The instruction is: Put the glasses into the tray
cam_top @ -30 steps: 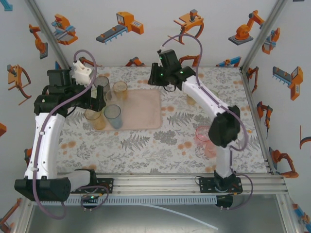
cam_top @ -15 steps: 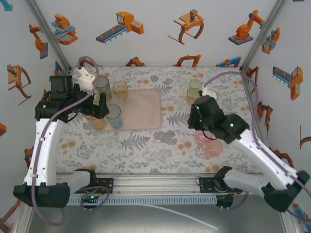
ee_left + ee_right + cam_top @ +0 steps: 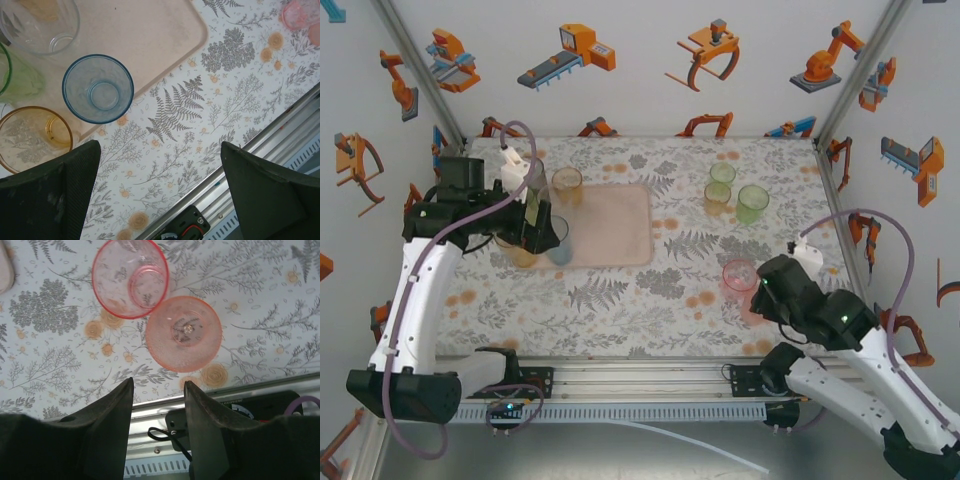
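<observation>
With its jaws parted and empty, the right hand (image 3: 156, 385) hangs just behind the nearer pink glass (image 3: 183, 333) on the counter (image 3: 260, 300), the tray (image 3: 620, 225) well off to its left, so a pickup seems in hand: advance, straddle the glass, close; the left hand (image 3: 160, 150) gapes empty.

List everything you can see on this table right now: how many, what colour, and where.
tray: one, pale pink, centre-left of the table
blue glass: one, tray's near left corner
amber glasses: three, two by the tray's left side, one far right
green glasses: three, two far right, one left of the tray
clear glass: one, tray's far left
pink glasses: two, near right, side by side
tablecloth: one, floral
left gripper: open, empty, over the left cluster
right gripper: open, empty, near the pink pair
</observation>
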`<action>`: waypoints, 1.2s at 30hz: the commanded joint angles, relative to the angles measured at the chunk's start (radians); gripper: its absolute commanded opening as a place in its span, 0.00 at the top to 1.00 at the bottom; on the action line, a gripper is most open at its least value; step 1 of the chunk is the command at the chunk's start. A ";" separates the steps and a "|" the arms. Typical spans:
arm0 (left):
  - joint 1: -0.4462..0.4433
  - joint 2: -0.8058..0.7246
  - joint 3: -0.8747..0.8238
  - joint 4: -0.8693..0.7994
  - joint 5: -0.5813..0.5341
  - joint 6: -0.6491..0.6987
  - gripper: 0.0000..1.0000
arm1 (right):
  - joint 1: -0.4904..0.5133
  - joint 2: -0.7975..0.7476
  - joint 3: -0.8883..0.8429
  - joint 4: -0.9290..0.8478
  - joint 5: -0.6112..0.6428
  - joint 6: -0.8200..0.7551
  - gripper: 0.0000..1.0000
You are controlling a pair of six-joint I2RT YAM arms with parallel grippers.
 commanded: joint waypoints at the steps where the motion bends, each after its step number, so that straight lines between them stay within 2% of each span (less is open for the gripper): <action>1: -0.005 -0.039 0.028 -0.050 0.013 0.053 0.03 | -0.006 -0.065 -0.035 -0.135 0.048 0.128 0.55; 4: -0.007 -0.061 -0.004 -0.039 -0.003 0.051 0.03 | -0.006 -0.124 -0.044 -0.154 0.077 0.134 0.56; 8: -0.007 -0.085 -0.080 0.011 0.002 0.013 0.03 | -0.006 -0.149 -0.067 -0.092 0.037 0.141 0.58; 15: -0.006 -0.104 -0.056 -0.023 -0.058 0.028 0.03 | -0.006 -0.127 -0.134 -0.042 0.054 0.177 0.54; 30: -0.007 -0.144 -0.059 0.002 -0.006 -0.003 0.03 | -0.010 0.103 0.019 -0.021 0.106 0.090 0.54; 33: -0.007 -0.147 -0.050 0.002 0.006 -0.007 0.03 | -0.046 0.138 0.084 0.008 0.096 0.004 0.56; 36: -0.008 -0.147 -0.052 0.002 0.008 -0.010 0.03 | -0.153 0.215 0.167 0.020 0.011 -0.123 0.54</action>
